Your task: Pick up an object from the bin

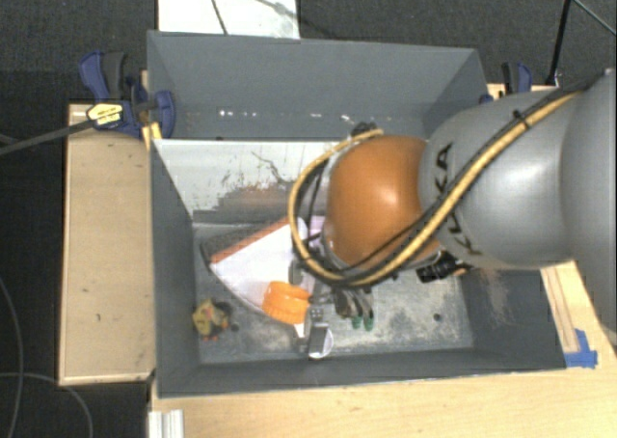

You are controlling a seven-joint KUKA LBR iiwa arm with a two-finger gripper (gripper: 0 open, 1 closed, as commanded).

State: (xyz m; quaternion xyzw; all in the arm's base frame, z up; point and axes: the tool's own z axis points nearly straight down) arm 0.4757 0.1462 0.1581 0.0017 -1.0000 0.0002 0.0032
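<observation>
Arm [521, 185]: grey KUKA body comes in from the right and covers the right half of the bin, bent down into it. A yellow-black cable [482, 161] runs along it and loops round the wrist.

Bin [308, 89]: grey metal with sloped walls. The floor is scuffed and mostly bare toward its right side.

Orange cover [371, 195] on the wrist: a round dome sitting over the middle of the bin, hiding the floor under it.

White flat sheet [253, 260] with a reddish edge: lies tilted on the floor's left half, running from the left wall in toward the wrist, with its right end under the cable loop.

Orange object [285, 303]: small, chunky and rounded, at the sheet's lower corner, close to the bin's near wall and left of centre. It is the thing nearest the gripper, just beside it on the left; contact can't be judged.

Gripper [316, 335]: silver tip low on the floor, almost at the near wall and about mid-width. Released or clenched: can't tell, and nothing can be seen held in it.

Yellow-brown figure [210, 317]: a small lumpy thing alone in the near-left corner of the floor, well apart from the gripper.

Green-tipped bits [362, 322]: tiny, just right of the gripper under the wrist. Can't tell if they're robot parts.
</observation>
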